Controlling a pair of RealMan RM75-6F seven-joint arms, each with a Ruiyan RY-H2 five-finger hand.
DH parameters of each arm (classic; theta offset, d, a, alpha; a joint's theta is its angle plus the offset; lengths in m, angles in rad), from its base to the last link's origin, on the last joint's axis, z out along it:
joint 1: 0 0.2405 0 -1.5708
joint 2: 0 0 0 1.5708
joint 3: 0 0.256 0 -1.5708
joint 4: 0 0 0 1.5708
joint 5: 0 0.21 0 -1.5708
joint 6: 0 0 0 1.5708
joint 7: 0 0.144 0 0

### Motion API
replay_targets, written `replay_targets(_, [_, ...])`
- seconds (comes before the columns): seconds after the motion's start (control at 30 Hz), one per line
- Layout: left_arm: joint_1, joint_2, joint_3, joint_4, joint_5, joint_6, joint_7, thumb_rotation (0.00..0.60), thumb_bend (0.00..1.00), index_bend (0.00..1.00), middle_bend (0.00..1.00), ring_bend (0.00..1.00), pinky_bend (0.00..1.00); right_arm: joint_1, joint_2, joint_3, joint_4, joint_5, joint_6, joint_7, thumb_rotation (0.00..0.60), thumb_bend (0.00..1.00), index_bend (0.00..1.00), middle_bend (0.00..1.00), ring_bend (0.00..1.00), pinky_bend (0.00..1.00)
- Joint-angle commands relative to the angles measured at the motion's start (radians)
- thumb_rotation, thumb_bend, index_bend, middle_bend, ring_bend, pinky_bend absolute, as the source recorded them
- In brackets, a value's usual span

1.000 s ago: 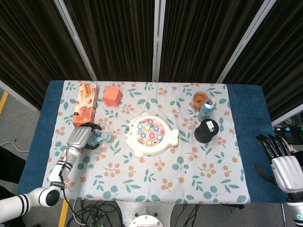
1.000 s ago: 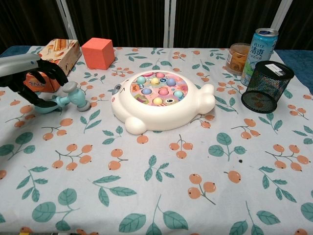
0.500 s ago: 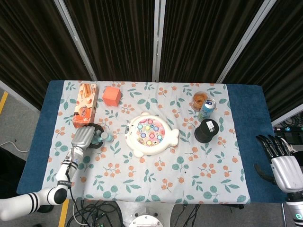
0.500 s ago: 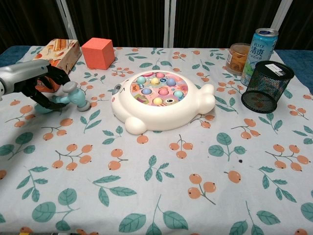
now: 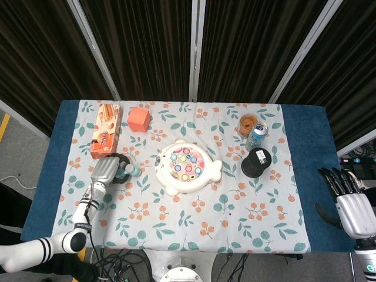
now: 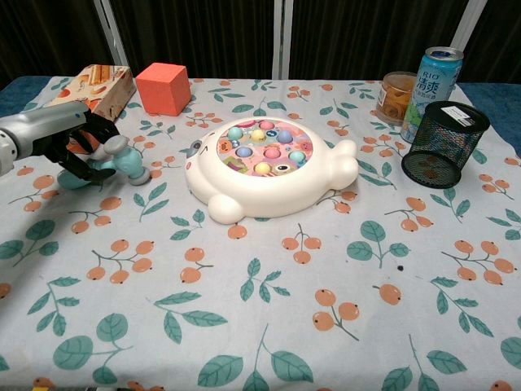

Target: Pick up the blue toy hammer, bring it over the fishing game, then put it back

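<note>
Floral tablecloth [image 6: 269, 326]: my left hand [image 6: 57, 138] curls round blue toy hammer [image 6: 120, 162] beside fishing game [image 6: 264, 167]; right hand [image 5: 352, 205] spread, empty.

The blue toy hammer [image 6: 122, 162] lay on the cloth, head toward the white fishing game [image 6: 264, 167] just beside it.

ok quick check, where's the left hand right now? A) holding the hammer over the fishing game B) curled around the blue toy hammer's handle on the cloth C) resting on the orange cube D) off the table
B: the left hand has its fingers curled around the handle of the blue toy hammer, which lies on the tablecloth left of the fishing game, not over it.
</note>
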Motion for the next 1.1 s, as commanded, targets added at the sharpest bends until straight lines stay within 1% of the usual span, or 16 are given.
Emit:
replay_targets(0.03, [-0.001,0.000,0.000,0.000,0.000,0.001,0.000,0.600,0.34,0.43,0.33,0.21,0.27,0.000,0.000,0.000,0.000,0.001,-0.001,0.000,0.600,0.26,0.00,0.10,0.00,0.00])
replay_targets(0.17, [-0.004,-0.004,0.002,0.005,-0.003,-0.001,0.000,0.600,0.35,0.45,0.34,0.22,0.27,0.000,0.000,0.000,0.000,0.002,-0.002,0.000,0.600,0.26,0.00,0.10,0.00,0.00])
replay_targets(0.3, [-0.004,-0.013,0.004,0.015,0.001,0.004,-0.007,0.600,0.38,0.48,0.37,0.24,0.29,0.000,0.000,0.000,0.000,0.004,-0.003,0.000,0.600,0.26,0.00,0.10,0.00,0.00])
replay_targets(0.4, [-0.006,-0.015,0.006,0.018,0.002,0.002,-0.008,0.600,0.39,0.49,0.37,0.24,0.29,-0.001,-0.001,0.000,0.001,0.005,-0.002,0.002,0.600,0.26,0.00,0.10,0.00,0.00])
replay_targets(0.6, [-0.005,-0.019,0.006,0.021,0.016,0.008,-0.023,0.600,0.46,0.52,0.40,0.26,0.30,0.000,-0.003,0.000,0.003,0.005,-0.004,0.004,0.600,0.26,0.00,0.10,0.00,0.00])
replay_targets(0.77, [-0.002,-0.021,0.006,0.026,0.045,0.017,-0.052,0.600,0.48,0.55,0.45,0.30,0.33,-0.002,-0.002,0.001,0.003,0.004,0.000,0.004,0.600,0.26,0.00,0.10,0.00,0.00])
replay_targets(0.87, [-0.001,-0.019,0.007,0.029,0.093,0.037,-0.075,0.600,0.49,0.57,0.47,0.33,0.35,-0.003,-0.001,0.000,0.002,0.002,0.003,0.003,0.600,0.26,0.00,0.10,0.00,0.00])
replay_targets(1.0, [-0.007,-0.017,0.009,0.033,0.206,0.093,-0.115,0.600,0.49,0.60,0.53,0.40,0.41,-0.010,0.003,-0.002,-0.001,-0.004,0.016,-0.001,0.600,0.26,0.00,0.10,0.00,0.00])
replay_targets(1.1, [-0.030,-0.017,0.004,0.042,0.286,0.123,-0.127,0.600,0.49,0.62,0.57,0.45,0.44,-0.018,0.007,-0.004,-0.002,-0.009,0.029,-0.004,0.600,0.26,0.00,0.10,0.00,0.00])
